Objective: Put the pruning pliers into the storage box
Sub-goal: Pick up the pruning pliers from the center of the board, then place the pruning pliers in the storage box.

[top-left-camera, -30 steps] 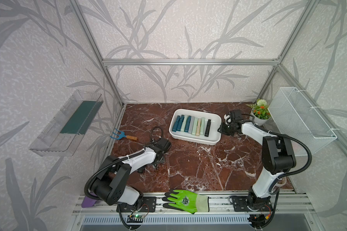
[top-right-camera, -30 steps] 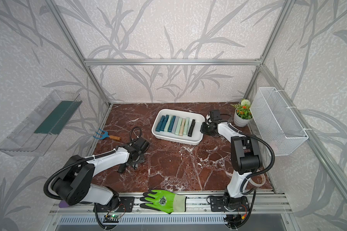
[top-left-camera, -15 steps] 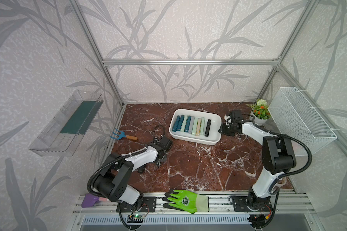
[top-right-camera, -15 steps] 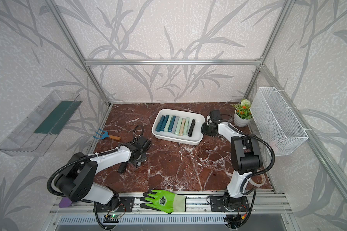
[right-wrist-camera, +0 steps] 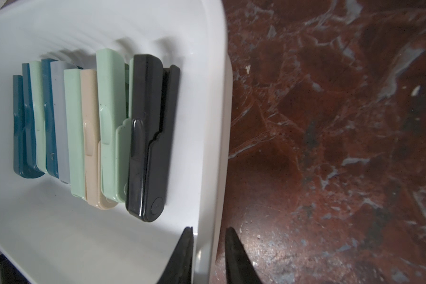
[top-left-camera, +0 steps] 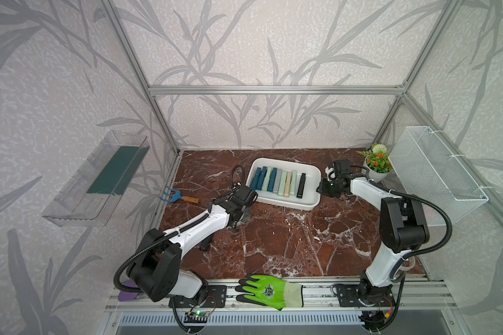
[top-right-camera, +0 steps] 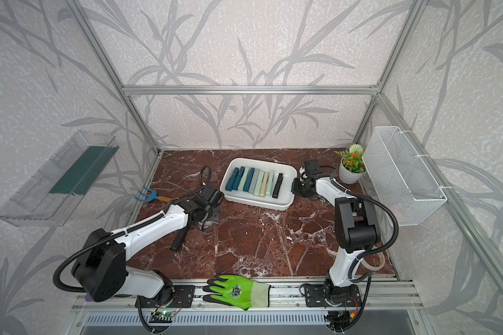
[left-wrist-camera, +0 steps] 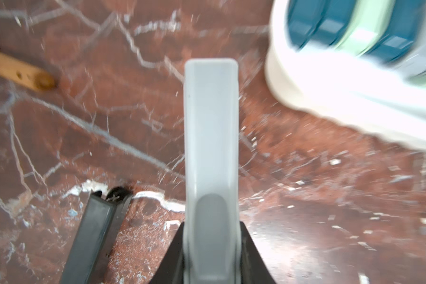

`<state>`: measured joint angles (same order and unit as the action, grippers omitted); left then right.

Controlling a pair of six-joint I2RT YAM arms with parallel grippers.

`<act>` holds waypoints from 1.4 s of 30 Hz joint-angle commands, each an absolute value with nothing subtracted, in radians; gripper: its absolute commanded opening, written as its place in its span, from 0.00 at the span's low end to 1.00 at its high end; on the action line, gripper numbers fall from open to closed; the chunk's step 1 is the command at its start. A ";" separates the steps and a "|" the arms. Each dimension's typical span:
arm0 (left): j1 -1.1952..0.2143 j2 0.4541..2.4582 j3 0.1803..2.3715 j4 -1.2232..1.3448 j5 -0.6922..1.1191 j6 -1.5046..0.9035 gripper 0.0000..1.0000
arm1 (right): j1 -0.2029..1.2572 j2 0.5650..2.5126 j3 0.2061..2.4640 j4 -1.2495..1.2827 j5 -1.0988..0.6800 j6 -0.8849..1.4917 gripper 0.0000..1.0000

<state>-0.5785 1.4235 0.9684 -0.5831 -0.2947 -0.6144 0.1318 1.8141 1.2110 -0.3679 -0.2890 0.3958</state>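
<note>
While the blue hand rake with a wooden handle [top-left-camera: 177, 197] lies idle at the left edge of the red marble tabletop [top-left-camera: 288, 246], the work goes on to its right. A slim black bar-shaped pruning plier [top-left-camera: 205, 242] lies loose on the marble close by the left forearm, outside the box.

Next along, the left gripper [left-wrist-camera: 211, 228] pinches one end of a slim grey bar-shaped pruning plier [left-wrist-camera: 210, 137]. The plier's free end points past the near corner of the shallow white plastic storage box [left-wrist-camera: 330, 93]. That wrist view is smeared, so I cannot tell whether the plier is clear of the marble.

Inside the box, a row of teal, pale green, grey, beige and black pruning pliers [top-left-camera: 279, 182] lies side by side. Bare floor shows beside the black one at the right end.

Furthest right, the right gripper [right-wrist-camera: 208, 233] straddles the box's end wall, one jaw inside and one outside. It is closed on the wall, apparently to steady the box.

The step in hand looks like carrying the grey plier to the box. The next move calls for raising it over the rolled rim, turning it parallel to the row, lowering it onto bare floor and only then letting go. The loose black plier would be left to fetch.
</note>
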 commanded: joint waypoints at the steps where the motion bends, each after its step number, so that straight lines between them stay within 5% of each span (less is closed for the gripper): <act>1: -0.591 1.397 1.038 -0.644 -0.313 -0.563 0.09 | 0.131 1.822 1.228 -0.383 -0.290 0.394 0.24; 9: -0.629 1.574 1.307 -0.583 -0.145 -0.373 0.10 | 0.132 1.799 1.198 -0.366 -0.301 0.400 0.24; 25: -0.730 2.258 2.143 -0.670 0.220 -0.226 0.10 | 0.146 1.760 1.182 -0.329 -0.323 0.444 0.20; 42: -0.779 2.517 2.467 -0.792 0.089 -0.450 0.01 | 0.173 1.721 1.149 -0.287 -0.309 0.492 0.14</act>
<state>-0.7639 2.5099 2.4359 -0.7666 0.1371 -0.3878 0.1596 1.7790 1.1603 -0.3176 -0.2955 0.4828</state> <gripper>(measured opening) 0.275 0.140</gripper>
